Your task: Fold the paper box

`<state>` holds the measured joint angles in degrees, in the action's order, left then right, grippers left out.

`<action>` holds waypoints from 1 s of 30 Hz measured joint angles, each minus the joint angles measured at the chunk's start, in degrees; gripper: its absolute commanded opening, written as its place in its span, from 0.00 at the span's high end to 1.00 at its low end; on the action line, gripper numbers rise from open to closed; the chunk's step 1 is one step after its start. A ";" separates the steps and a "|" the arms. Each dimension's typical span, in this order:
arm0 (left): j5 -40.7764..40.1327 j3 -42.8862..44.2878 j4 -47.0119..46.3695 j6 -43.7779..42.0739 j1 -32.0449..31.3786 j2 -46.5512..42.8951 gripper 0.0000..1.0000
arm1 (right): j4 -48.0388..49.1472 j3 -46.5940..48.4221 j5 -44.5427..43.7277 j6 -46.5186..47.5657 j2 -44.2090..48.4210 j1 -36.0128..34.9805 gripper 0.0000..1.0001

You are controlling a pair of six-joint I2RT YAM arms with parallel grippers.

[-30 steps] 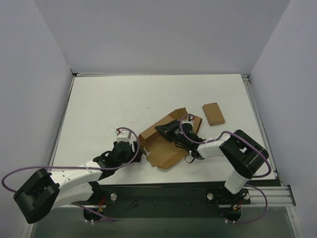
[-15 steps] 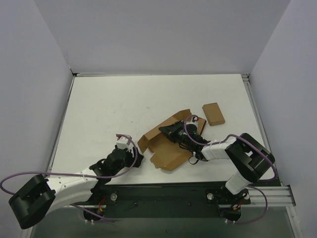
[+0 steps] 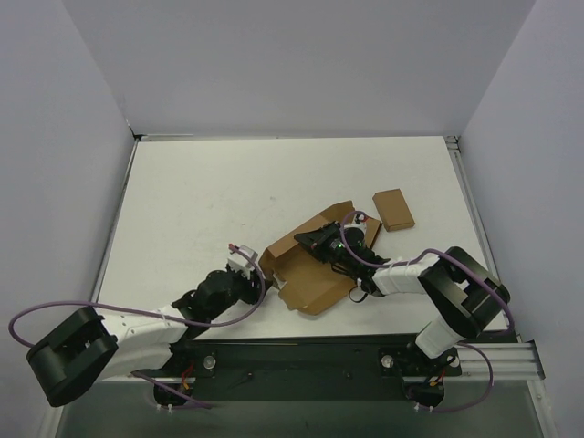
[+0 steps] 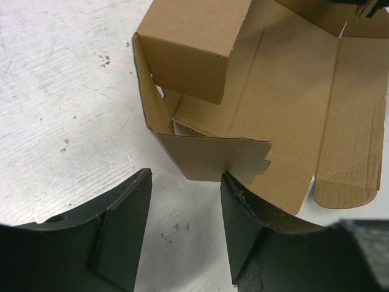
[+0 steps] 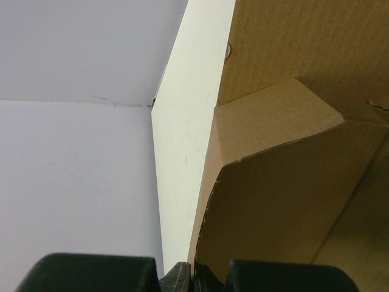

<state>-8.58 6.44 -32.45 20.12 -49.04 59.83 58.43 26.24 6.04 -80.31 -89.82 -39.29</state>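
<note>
The paper box (image 3: 315, 274) lies half formed near the middle of the table (image 3: 201, 201), between the 2 arms, with the long back panel and both end panels raised and the rest of the sheet spread flat toward the near edge. A small cardboard box (image 3: 393, 209) sits close by, beyond it to the right.

The right gripper (image 5: 191, 277) is pinched closed on the thin edge of a raised panel, as its wrist view shows the cardboard running down between the 2 fingers. The left gripper (image 4: 185, 207) has its jaws apart and grips nothing. A short tabbed flap (image 4: 213, 155) stands just ahead of its fingertips, and the right-hand finger looks to be touching or nearly touching the flap's lower edge.

Likely risks from here:
- The left jaws are low on the table, so closing now may catch only the flap's bottom corner, or miss it and bite air
- Pushing forward with that finger against the flap could slide the whole light sheet away, because only 1 thin pinch anchors it
- If the sheet is dragged, the right pinch may tear the edge or slip off, and the raised panel would probably fall flat
- Bending the flap off its scored crease would crumple it, and the tabs might then miss their slits
</note>
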 measured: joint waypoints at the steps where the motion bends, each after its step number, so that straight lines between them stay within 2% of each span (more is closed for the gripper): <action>1: 0.37 0.22 -0.70 -0.76 0.00 0.92 0.43 | 0.00 0.00 0.02 0.11 0.00 0.00 1.00; 15: 1.09 4.98 -8.92 -3.74 -1.60 12.24 0.50 | 1.01 -1.03 -0.02 0.94 0.35 0.00 1.00; 30: -9.60 10.91 -9.40 -0.42 -7.76 20.41 0.54 | 3.93 -4.68 -1.55 0.92 2.19 0.31 1.00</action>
<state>-18.17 17.34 -41.85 19.70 -56.80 80.25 62.37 21.56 4.49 -79.40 -87.64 -38.98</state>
